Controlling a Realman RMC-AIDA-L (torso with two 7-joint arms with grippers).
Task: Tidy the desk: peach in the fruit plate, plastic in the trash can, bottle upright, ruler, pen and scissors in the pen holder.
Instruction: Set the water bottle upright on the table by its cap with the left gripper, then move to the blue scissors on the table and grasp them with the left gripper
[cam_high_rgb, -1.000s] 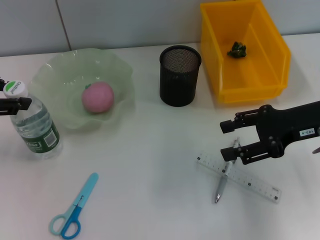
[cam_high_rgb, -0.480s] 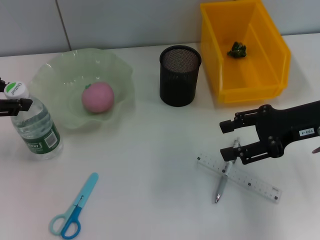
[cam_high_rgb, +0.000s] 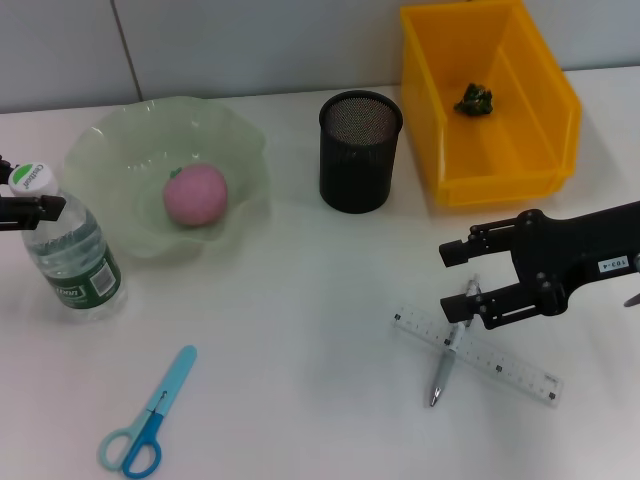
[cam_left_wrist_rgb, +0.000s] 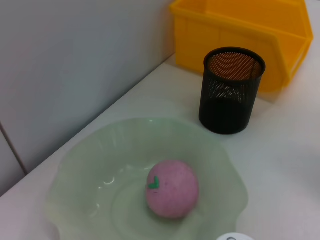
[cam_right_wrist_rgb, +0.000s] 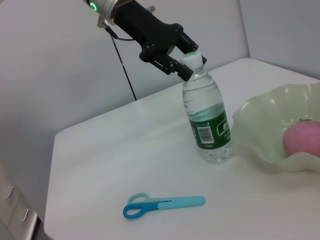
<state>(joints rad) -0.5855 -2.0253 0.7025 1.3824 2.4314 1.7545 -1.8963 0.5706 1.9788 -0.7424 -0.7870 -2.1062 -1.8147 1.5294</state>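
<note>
So the left gripper has its fingers closed around the neck of the upright bottle beside the fruit plate. Right gripper hangs spread wide over the pen crossing the ruler.

Both arms are matte black and boxy. The right gripper carries a small white label; the left gripper trails a thin black cable beneath a green light.

A smooth white worktop meets a plain pale grey wall at the back. A thin dark line runs down the wall. Soft light falls evenly.
</note>
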